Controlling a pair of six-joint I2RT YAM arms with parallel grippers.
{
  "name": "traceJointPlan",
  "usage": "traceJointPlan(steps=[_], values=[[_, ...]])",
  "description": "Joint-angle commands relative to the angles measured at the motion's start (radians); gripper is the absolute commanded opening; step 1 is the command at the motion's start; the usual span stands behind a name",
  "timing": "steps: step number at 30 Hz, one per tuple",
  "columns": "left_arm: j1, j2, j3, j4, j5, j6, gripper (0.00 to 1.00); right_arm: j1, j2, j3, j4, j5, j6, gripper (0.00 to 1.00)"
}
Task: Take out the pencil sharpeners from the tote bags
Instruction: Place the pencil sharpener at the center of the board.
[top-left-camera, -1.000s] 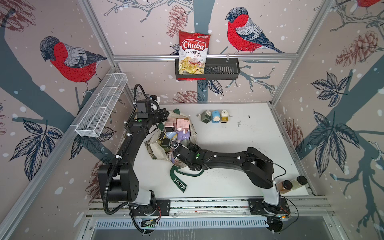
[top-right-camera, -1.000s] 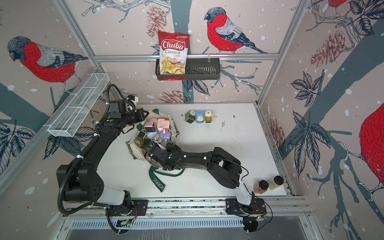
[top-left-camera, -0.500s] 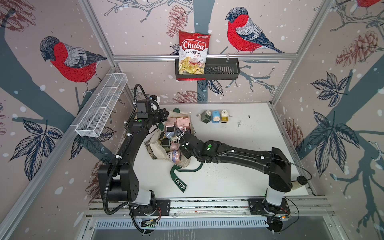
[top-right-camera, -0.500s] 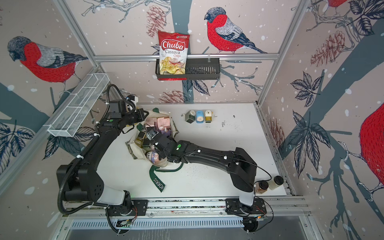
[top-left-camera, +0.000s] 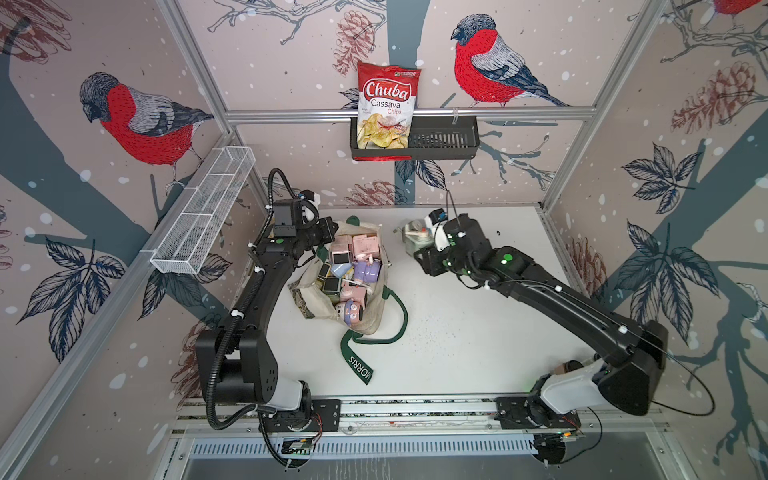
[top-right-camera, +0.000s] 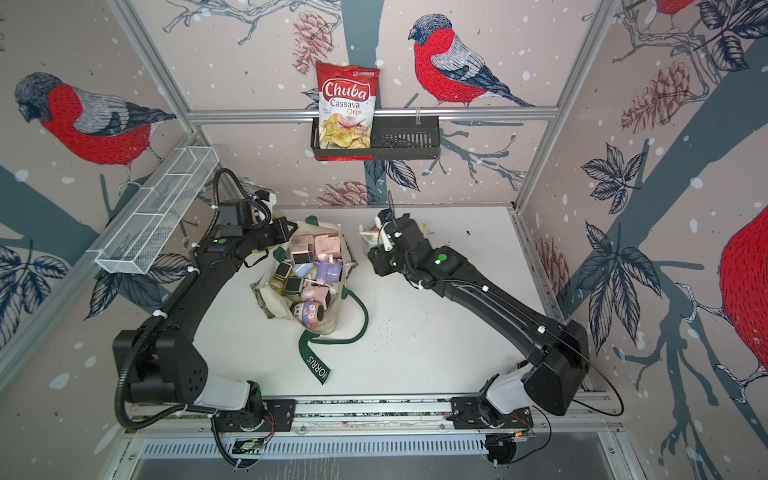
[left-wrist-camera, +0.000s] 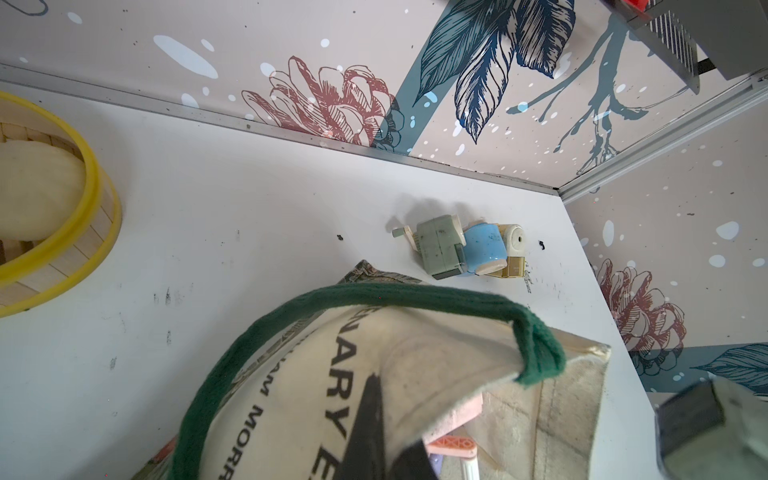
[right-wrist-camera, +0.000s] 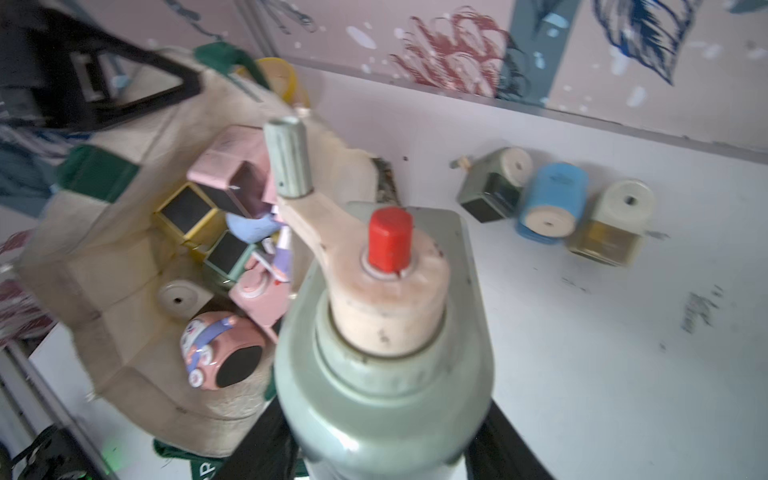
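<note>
Right wrist view: right gripper (right-wrist-camera: 384, 440) is clamping a green sharpener (right-wrist-camera: 386, 374), just lifted clear of the tote bag (right-wrist-camera: 124, 266), heading for the back edge of the table (right-wrist-camera: 602, 353); left gripper (top-left-camera: 330, 233) is pinching the bag's rim.

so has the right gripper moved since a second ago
Yes. The right gripper, shut on a green sharpener, has left the tote bag mouth and now sits to its right, nearer the back wall.

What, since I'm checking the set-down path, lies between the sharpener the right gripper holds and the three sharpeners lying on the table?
Nothing: the right wrist view shows only bare, speckled table between the held green sharpener and the row of three.
</note>
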Motion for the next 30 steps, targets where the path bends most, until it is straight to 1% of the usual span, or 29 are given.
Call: traceJointPlan(steps=[1, 3, 7, 11, 14, 19, 22, 25, 30], values=[[0.001, -0.009, 0.006, 0.035, 0.011, 0.012, 0.00, -0.122, -0.031, -0.023, -0.075, -0.065, 0.051, 0.37], [0.001, -0.010, 0.006, 0.035, 0.011, 0.010, 0.00, -0.207, -0.025, -0.033, -0.110, -0.074, 0.041, 0.37], [0.001, -0.011, 0.004, 0.036, 0.013, 0.010, 0.00, -0.363, 0.045, -0.038, -0.153, -0.112, 0.003, 0.37], [0.001, -0.011, 0.003, 0.037, 0.015, 0.009, 0.00, -0.451, 0.163, 0.021, -0.201, -0.102, -0.013, 0.37], [0.001, -0.011, 0.004, 0.040, 0.017, 0.010, 0.00, -0.485, 0.281, 0.114, -0.248, -0.108, -0.032, 0.37], [0.001, -0.010, 0.004, 0.039, 0.016, 0.010, 0.00, -0.494, 0.466, 0.274, -0.320, -0.073, -0.060, 0.37], [0.002, -0.008, 0.005, 0.037, 0.018, 0.009, 0.00, -0.502, 0.559, 0.357, -0.354, -0.081, -0.075, 0.38], [0.003, -0.008, 0.006, 0.039, 0.018, 0.008, 0.00, -0.508, 0.628, 0.421, -0.379, -0.076, -0.079, 0.37], [0.004, -0.004, 0.006, 0.037, 0.018, 0.010, 0.00, -0.521, 0.701, 0.499, -0.404, -0.090, -0.096, 0.39]])
